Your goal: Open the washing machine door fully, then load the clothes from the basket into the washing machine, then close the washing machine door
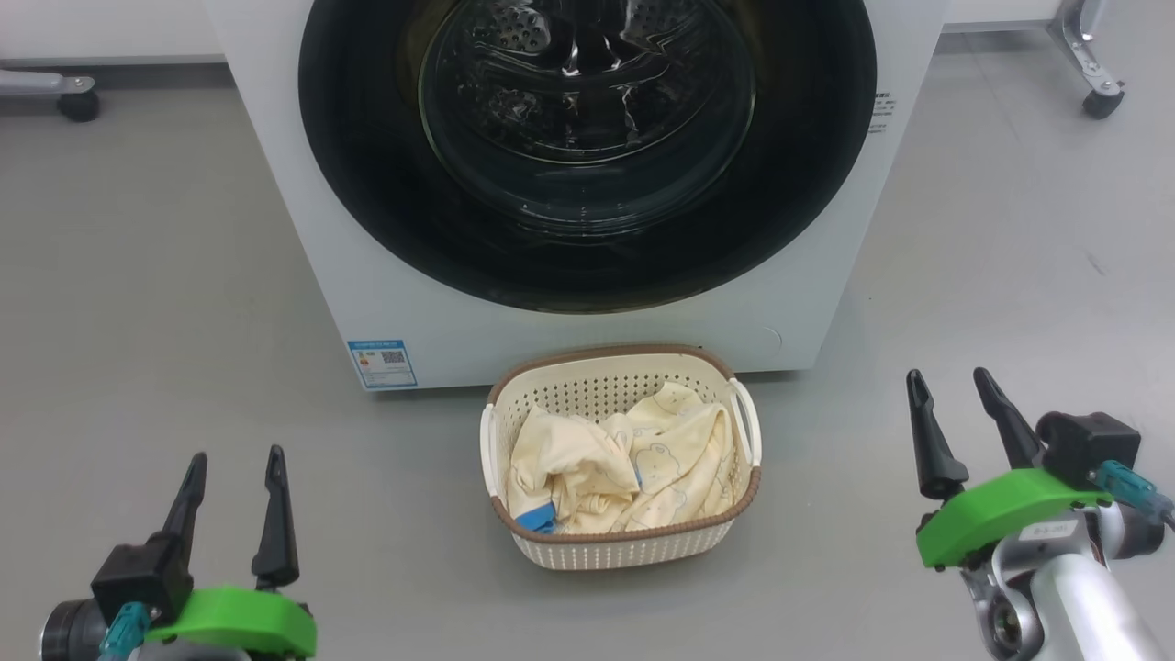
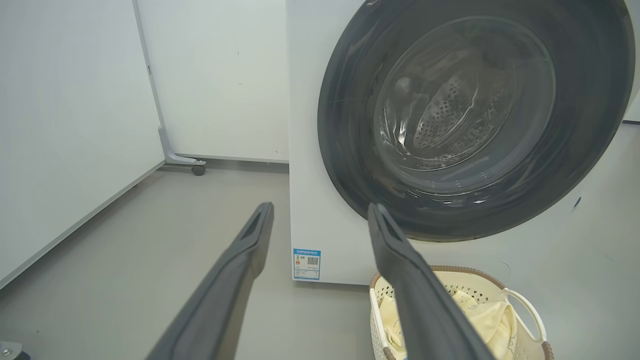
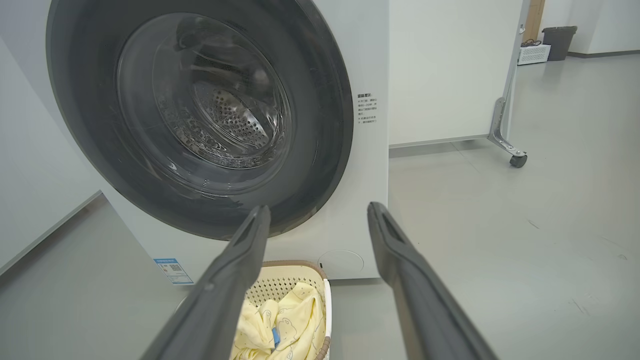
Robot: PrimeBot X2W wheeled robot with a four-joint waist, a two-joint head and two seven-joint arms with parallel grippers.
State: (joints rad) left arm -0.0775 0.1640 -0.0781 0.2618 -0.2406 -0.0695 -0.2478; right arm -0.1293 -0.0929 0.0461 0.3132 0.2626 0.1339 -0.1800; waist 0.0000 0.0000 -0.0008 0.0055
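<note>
The washing machine (image 1: 303,239) stands square in front of me with the washing machine door (image 1: 367,202) shut flat against its white front, the glass bowl facing me. The basket (image 1: 606,353) sits on the floor (image 1: 138,321) just before the machine's base, below the door's lower rim. Its long axis runs left to right along the machine's front, with a white handle at each short end. The clothes (image 1: 643,459) lie crumpled inside it, the blue patch at the near left corner. My left hand (image 1: 236,454) hangs low on the left and my right hand (image 1: 947,374) low on the right. Both are spread wide and empty, with their fingers pointing toward the machine, each well apart from the basket. Bare floor lies open on either side of the basket and the machine.
</note>
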